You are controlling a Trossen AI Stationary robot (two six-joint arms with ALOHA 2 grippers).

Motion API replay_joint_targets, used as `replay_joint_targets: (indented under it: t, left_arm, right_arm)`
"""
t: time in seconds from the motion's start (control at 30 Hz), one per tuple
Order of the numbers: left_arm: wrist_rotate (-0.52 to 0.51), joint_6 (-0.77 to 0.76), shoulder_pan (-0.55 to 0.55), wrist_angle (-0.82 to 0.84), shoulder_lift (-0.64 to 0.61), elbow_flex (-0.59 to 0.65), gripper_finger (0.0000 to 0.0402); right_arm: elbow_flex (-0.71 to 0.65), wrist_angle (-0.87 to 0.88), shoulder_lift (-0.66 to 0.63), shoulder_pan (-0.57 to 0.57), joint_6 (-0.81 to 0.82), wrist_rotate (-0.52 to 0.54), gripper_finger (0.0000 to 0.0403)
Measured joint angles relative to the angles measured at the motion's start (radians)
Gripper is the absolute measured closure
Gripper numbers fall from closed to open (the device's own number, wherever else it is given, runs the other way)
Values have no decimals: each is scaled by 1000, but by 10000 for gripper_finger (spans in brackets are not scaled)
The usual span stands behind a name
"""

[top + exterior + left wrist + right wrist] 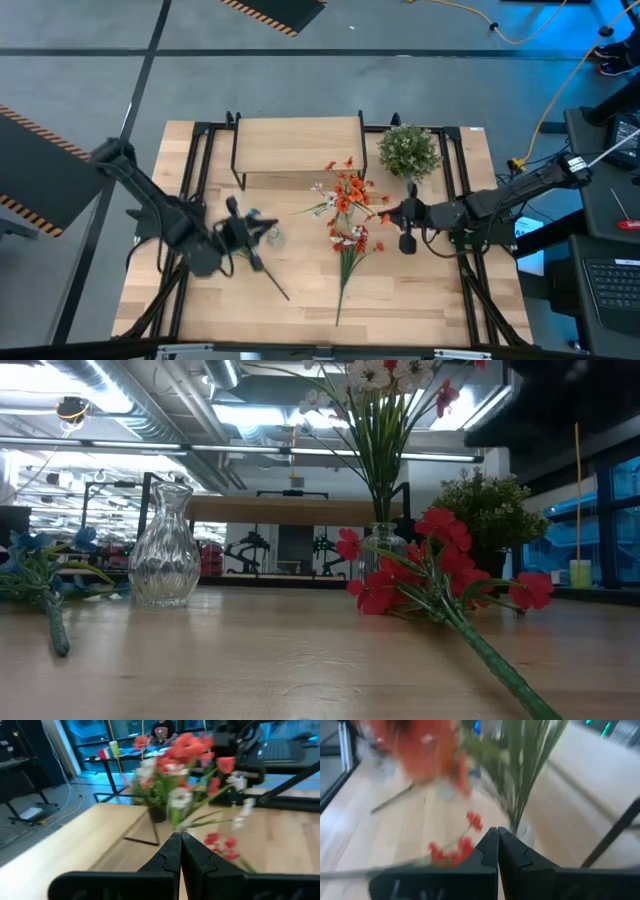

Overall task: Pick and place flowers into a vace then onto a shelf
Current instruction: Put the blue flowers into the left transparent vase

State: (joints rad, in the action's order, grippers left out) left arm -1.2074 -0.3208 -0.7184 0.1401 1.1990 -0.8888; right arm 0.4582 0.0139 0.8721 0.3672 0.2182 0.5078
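no legible writing on vase (pixel 165 545)

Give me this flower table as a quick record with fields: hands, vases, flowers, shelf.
left hand: shut, empty, by the empty glass vase
right hand: shut, empty, beside the filled vase
filled vase: holds white and orange flowers
red flower: lying on table
blue flower: lying on table
shelf: nothing on it
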Motion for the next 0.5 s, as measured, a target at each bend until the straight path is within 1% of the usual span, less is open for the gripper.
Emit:
replay_joint_targets:
  t: [0.07,0.13,0.2,0.3,0.43,0.5]
  left_arm:
    - [-23,-41,-25,12,69,-52,401]
    - [-32,-86,-39,56,134,-112,400]
    - [-31,-143,-46,136,187,-179,399]
    - [-13,-286,-47,291,249,-286,400]
    - [81,-523,-45,555,322,-421,400]
    - [167,-664,-38,685,354,-479,400]
  right_arm:
    - [-1,64,-20,34,47,0,401]
    - [-1,70,-31,68,61,0,401]
    - [-1,53,-41,100,37,0,400]
    - [-1,31,-50,135,5,0,400]
    - [-1,28,-50,156,-15,0,400]
    - [-1,28,-50,157,-17,0,400]
